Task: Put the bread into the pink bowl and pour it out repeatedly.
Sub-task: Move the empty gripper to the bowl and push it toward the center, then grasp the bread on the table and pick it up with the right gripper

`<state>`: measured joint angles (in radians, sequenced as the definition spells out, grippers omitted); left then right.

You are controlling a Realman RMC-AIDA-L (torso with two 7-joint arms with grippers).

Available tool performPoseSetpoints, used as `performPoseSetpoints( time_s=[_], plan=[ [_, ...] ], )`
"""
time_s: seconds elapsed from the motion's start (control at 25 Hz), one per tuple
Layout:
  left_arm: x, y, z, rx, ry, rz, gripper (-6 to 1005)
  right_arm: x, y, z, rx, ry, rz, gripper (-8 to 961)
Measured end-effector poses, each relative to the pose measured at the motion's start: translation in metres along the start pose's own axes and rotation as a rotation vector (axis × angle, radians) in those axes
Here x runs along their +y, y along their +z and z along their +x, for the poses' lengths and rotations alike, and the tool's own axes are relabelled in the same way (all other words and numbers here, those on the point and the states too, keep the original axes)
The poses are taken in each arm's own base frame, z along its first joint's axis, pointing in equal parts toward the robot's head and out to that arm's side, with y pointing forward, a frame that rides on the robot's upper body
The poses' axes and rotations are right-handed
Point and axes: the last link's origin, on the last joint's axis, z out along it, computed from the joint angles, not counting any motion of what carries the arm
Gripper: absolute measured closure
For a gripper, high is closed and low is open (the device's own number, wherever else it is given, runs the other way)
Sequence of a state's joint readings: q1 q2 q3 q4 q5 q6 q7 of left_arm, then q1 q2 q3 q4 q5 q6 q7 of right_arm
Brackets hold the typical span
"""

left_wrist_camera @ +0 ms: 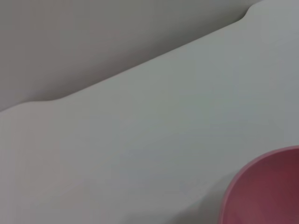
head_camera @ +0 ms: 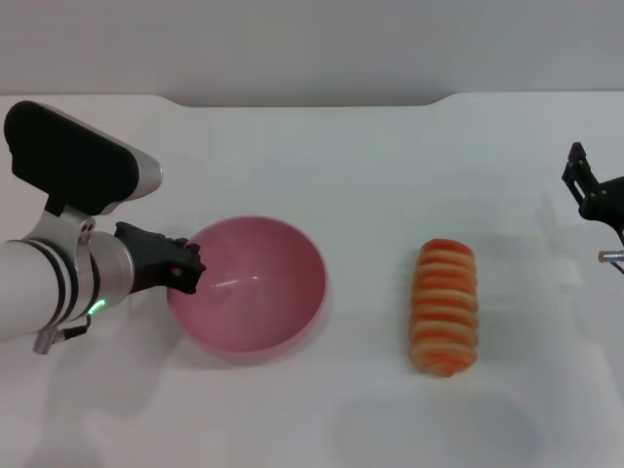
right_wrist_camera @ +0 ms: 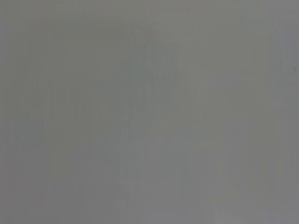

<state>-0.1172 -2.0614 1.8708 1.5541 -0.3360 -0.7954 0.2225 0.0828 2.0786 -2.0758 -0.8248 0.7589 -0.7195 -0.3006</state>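
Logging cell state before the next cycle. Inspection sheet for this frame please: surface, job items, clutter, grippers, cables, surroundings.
Surface: white table, bare apart from the two job items.
Job's things: pink bowl upright, nothing in it; bread lying on the table to the bowl's right, apart from it.
Clutter: nothing seen.
Grippers: left gripper at the bowl's left rim, fingers appear closed on it; right gripper at the table's far right edge, away from the bread, holding nothing.
Cables: a short dark cable at each gripper's wrist.
Surroundings: grey wall behind the table; right wrist view shows only blank grey.
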Motion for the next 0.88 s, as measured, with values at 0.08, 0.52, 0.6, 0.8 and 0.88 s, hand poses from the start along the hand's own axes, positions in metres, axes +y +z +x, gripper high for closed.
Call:
performPoseSetpoints(
  time_s=[0.08, 0.52, 0.6, 0.8, 0.88],
  plan=[
    [0.000, 0.000, 0.000, 0.000, 0.000, 0.000, 941, 0.000, 0.000, 0.000, 0.000, 0.000, 0.001, 202],
    [-0.005, -0.008, 0.013, 0.037, -0.038, 0.025, 942, -0.001, 0.000, 0.001, 0.004, 0.002, 0.003, 203],
    [-0.008, -0.012, 0.021, 0.050, -0.039, 0.031, 945, 0.000, 0.000, 0.001, 0.005, 0.002, 0.002, 203],
    [-0.011, -0.022, 0.032, 0.094, -0.064, 0.039, 959, 0.004, 0.002, 0.002, 0.029, 0.007, -0.016, 203],
    [-0.014, -0.025, 0.037, 0.108, -0.074, 0.046, 959, 0.007, 0.003, 0.002, 0.047, 0.014, -0.030, 203]
  ],
)
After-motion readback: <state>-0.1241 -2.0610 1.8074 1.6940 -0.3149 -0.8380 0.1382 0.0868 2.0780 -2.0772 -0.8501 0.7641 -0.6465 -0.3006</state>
